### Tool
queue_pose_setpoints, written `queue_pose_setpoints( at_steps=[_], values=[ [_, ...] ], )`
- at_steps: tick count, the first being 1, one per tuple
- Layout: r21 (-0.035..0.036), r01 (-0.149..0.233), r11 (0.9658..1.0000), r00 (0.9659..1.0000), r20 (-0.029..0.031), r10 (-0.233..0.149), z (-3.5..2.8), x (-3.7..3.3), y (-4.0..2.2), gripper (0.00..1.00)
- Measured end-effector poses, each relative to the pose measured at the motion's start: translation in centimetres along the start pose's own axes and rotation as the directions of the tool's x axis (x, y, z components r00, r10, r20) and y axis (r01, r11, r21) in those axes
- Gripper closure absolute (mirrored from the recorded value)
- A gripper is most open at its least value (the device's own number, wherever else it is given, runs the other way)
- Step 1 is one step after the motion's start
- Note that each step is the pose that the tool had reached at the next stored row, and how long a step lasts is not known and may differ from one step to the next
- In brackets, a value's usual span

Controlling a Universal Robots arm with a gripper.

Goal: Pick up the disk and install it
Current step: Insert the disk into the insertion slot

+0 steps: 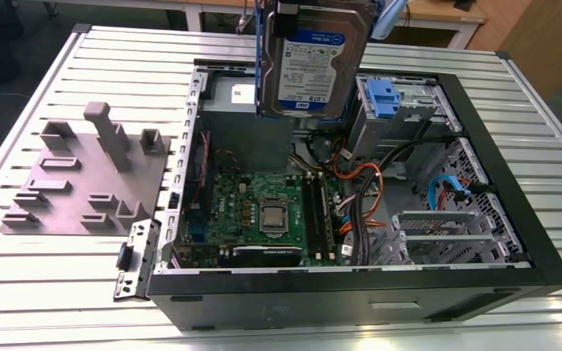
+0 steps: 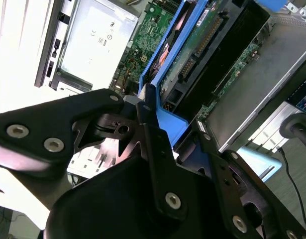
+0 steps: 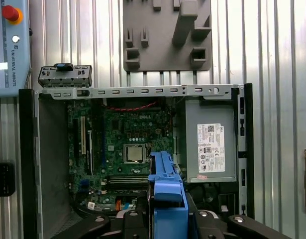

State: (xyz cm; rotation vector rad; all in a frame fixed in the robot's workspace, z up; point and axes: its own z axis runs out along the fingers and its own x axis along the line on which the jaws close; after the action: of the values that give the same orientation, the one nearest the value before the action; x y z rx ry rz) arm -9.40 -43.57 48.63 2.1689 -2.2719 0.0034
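The disk (image 1: 312, 58), a silver-grey hard drive with a white-and-blue label in a bright blue carrier frame, hangs upright in the air over the back part of the open computer case (image 1: 515, 183). My gripper (image 2: 157, 124) is shut on the blue carrier's end, with black fingers (image 2: 100, 132) on either side of it. In the first wrist view the blue carrier (image 3: 166, 191) sticks out from the gripper (image 3: 167, 221) over the motherboard (image 3: 123, 149). The drive is well above the case and touches nothing.
A drive bay with a blue latch (image 1: 383, 99) sits at the case's far right in the exterior view. Cables (image 1: 359, 190) run beside the motherboard (image 1: 261, 212). A grey fixture plate (image 1: 85, 183) with upright posts lies left of the case on the slatted aluminium table (image 1: 56, 292). A power supply (image 3: 210, 144) fills one corner.
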Motion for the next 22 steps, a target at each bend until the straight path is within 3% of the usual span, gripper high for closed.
queue_pose_setpoints(
  at_steps=[12,22],
  values=[
    [0.0,0.0,1.0,1.0,0.0,0.0,0.03,1.23,-0.05,0.63],
    [0.0,0.0,1.0,1.0,-0.0001,0.0,0.04,1.47,-0.07,0.63]
  ],
)
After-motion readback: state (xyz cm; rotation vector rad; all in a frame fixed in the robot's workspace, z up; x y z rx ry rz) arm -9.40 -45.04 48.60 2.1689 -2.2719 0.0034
